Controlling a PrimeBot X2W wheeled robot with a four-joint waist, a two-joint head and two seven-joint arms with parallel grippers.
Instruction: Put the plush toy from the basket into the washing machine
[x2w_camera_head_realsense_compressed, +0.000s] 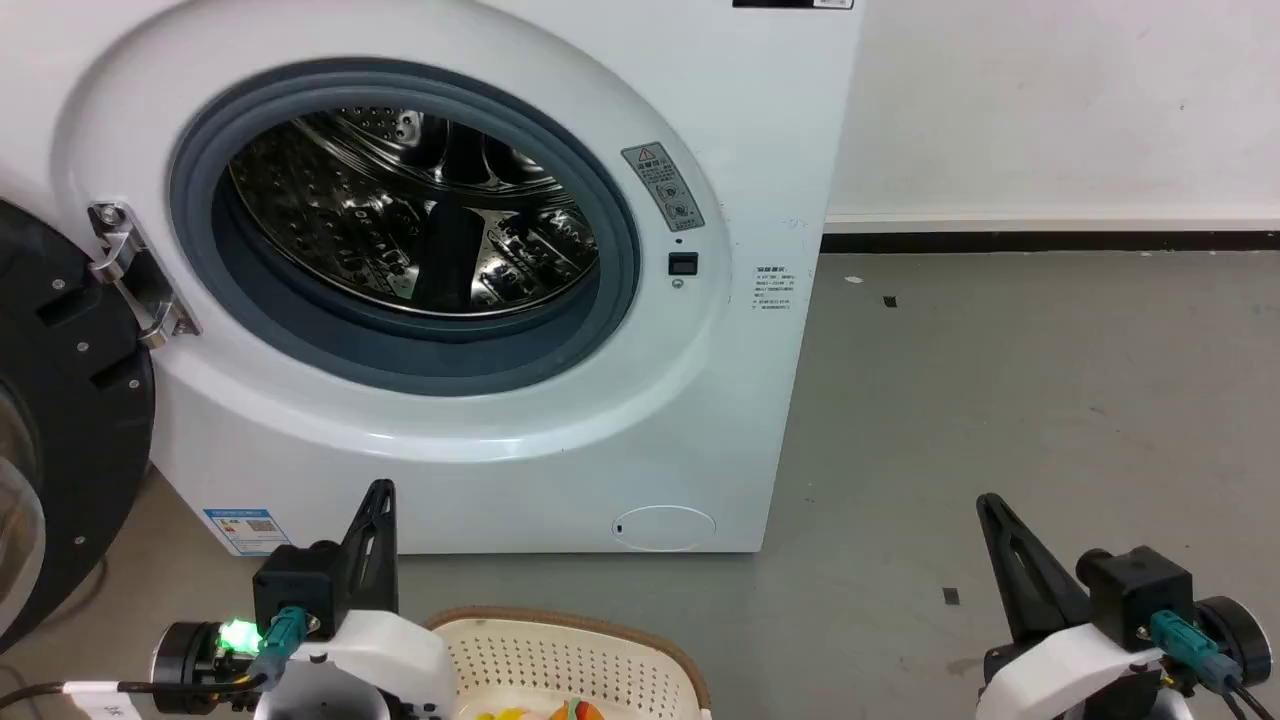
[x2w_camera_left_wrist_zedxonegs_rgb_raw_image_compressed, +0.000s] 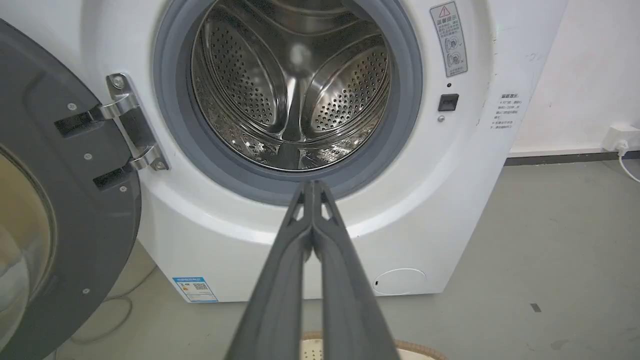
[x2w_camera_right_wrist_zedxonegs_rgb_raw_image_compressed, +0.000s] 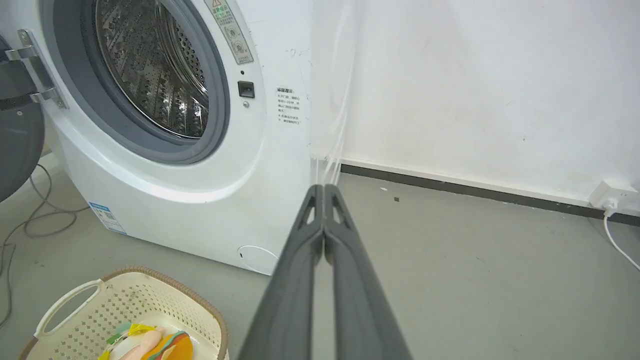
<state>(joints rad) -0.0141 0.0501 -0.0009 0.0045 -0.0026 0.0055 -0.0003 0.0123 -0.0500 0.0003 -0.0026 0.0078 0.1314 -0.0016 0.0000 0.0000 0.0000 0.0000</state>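
The white washing machine (x2w_camera_head_realsense_compressed: 500, 420) stands ahead with its black door (x2w_camera_head_realsense_compressed: 60, 420) swung open to the left and its steel drum (x2w_camera_left_wrist_zedxonegs_rgb_raw_image_compressed: 295, 85) bare inside. On the floor before it sits the cream basket (x2w_camera_head_realsense_compressed: 570, 655) with a brown rim. The plush toy (x2w_camera_right_wrist_zedxonegs_rgb_raw_image_compressed: 157, 344), orange with pink and yellow parts, lies inside the basket (x2w_camera_right_wrist_zedxonegs_rgb_raw_image_compressed: 125, 300). My left gripper (x2w_camera_head_realsense_compressed: 380, 495) is shut and empty, just left of the basket, its tips (x2w_camera_left_wrist_zedxonegs_rgb_raw_image_compressed: 312, 186) pointing at the porthole's lower rim. Over the floor to the right, my right gripper (x2w_camera_head_realsense_compressed: 990, 505) is also shut and empty.
Grey floor (x2w_camera_head_realsense_compressed: 1000, 400) stretches right of the machine to a white wall (x2w_camera_right_wrist_zedxonegs_rgb_raw_image_compressed: 475, 85) with a dark skirting strip. A wall socket with a white cable (x2w_camera_right_wrist_zedxonegs_rgb_raw_image_compressed: 612, 200) sits low at the far right. Loose cables (x2w_camera_right_wrist_zedxonegs_rgb_raw_image_compressed: 30, 220) lie on the floor left of the machine.
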